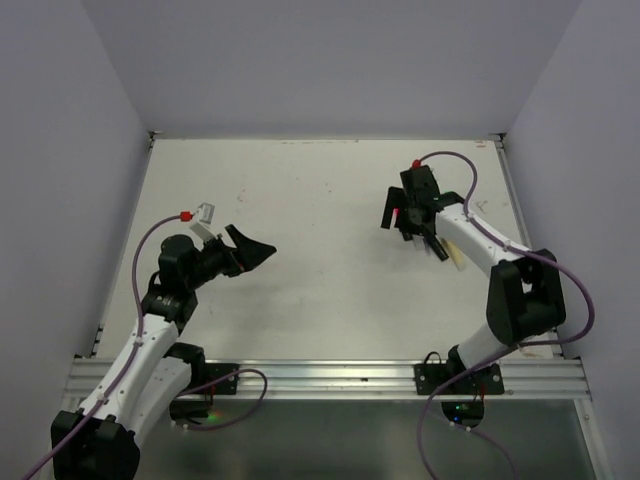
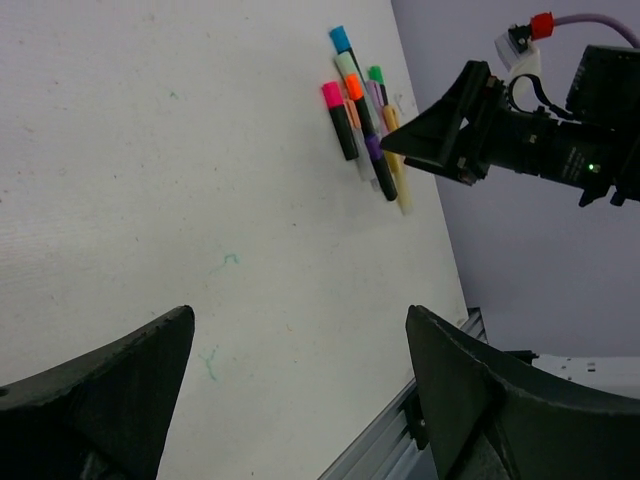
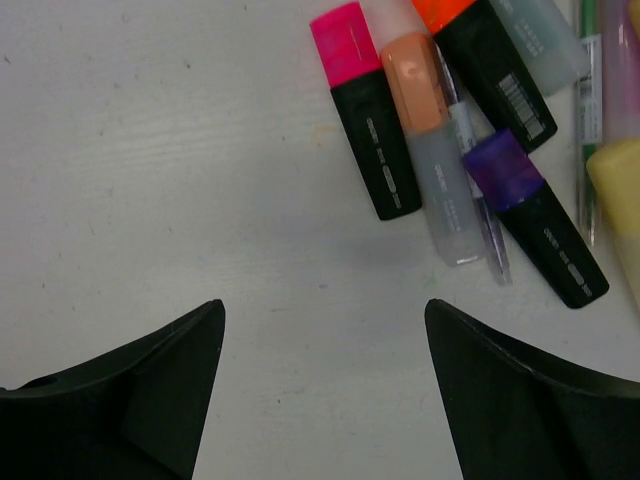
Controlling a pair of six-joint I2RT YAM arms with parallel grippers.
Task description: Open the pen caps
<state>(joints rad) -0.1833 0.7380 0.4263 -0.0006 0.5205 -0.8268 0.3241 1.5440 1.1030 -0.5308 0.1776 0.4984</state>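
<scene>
A bunch of highlighters (image 2: 362, 120) lies on the white table at the right, all capped. In the right wrist view I see the pink cap (image 3: 345, 45), a pastel orange cap (image 3: 412, 85), a bright orange cap (image 3: 445, 10), the purple cap (image 3: 507, 170) and a yellow end (image 3: 618, 175). The left wrist view also shows the blue cap (image 2: 340, 39) and green cap (image 2: 375, 73). My right gripper (image 3: 325, 305) is open and empty, hovering just beside the pink-capped highlighter. My left gripper (image 2: 300, 320) is open and empty, far to the left (image 1: 258, 246).
Thin pens (image 3: 590, 120) lie mixed in among the highlighters. In the top view my right arm (image 1: 470, 235) covers most of the bunch. The table's metal front rail (image 1: 330, 375) runs along the near edge, and grey walls enclose the other sides.
</scene>
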